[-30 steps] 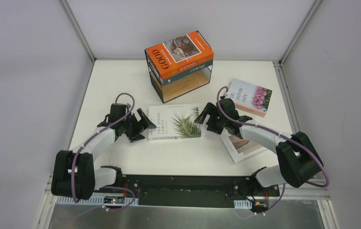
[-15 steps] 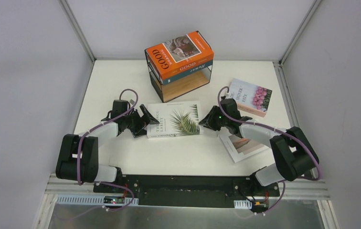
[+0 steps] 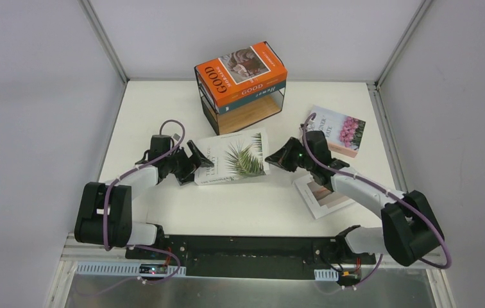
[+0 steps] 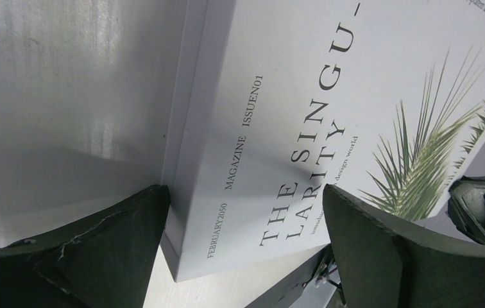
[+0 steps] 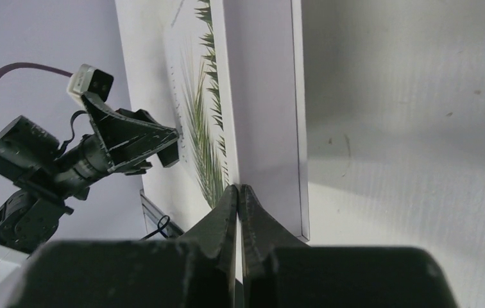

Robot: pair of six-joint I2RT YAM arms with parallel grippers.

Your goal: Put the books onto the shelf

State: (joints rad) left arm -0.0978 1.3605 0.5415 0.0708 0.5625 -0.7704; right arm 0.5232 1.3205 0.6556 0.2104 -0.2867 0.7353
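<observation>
1. Left end effector [image 3: 190, 164] is gaping wide around the palm-leaf book [image 3: 233, 157] at its left corner; right end effector [image 3: 277, 159] is sitting closed, tips at its right edge.
2. Shelf [image 3: 246, 114] is carrying orange book [image 3: 240, 74] up top.
3. Palm-leaf book is sitting just in front of shelf.

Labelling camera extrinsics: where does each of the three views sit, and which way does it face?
Top external: above and behind the arm bases, looking down on the table; the left arm, the right arm, the shelf and the palm-leaf book show.
Left wrist: on the left arm, facing the book's cover; the open left gripper frames it.
Right wrist: on the right arm, facing the book's edge; the shut right gripper shows, the left gripper beyond.
Shared: all three see the palm-leaf book.
</observation>
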